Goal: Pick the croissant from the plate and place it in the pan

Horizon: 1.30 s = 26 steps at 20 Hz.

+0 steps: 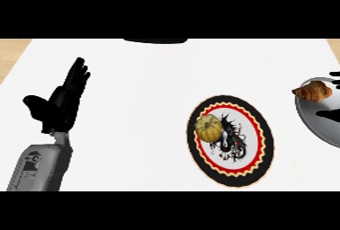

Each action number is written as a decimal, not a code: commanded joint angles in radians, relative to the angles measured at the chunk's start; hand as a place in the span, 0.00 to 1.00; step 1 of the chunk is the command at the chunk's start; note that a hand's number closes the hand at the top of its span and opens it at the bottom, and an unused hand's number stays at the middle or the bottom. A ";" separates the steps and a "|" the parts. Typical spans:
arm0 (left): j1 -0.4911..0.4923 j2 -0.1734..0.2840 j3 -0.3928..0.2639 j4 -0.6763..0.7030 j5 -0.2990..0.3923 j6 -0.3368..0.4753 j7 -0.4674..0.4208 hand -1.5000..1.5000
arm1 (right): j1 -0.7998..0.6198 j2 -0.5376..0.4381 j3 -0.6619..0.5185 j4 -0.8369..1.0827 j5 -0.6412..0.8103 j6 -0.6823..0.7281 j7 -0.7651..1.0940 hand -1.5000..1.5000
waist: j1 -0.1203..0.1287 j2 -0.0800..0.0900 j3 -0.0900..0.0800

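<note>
A brown croissant (312, 92) shows at the far right, at the upper left rim of the silver pan (312, 121). Only black slivers of my right hand (334, 75) show at the right edge, open beside the croissant, which rests in the pan. My right hand's black thumb shows over the pan below it. The round plate (256, 155), with its black, red and cream pattern, lies in the middle of the counter. My left hand (56, 101) rests open at the left, fingers up, far from both plate and pan.
A yellow pumpkin-like object (208, 127) sits on the plate's left part. The white counter has wooden edges at the far left and right corners. A dark shape (156, 40) shows at the top edge.
</note>
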 commanded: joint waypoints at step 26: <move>0.033 0.015 0.044 -0.031 -0.002 0.028 0.041 0.50 | 0.346 -0.328 -0.240 0.081 -0.358 0.718 -0.461 0.00 | -0.102 -0.035 -0.005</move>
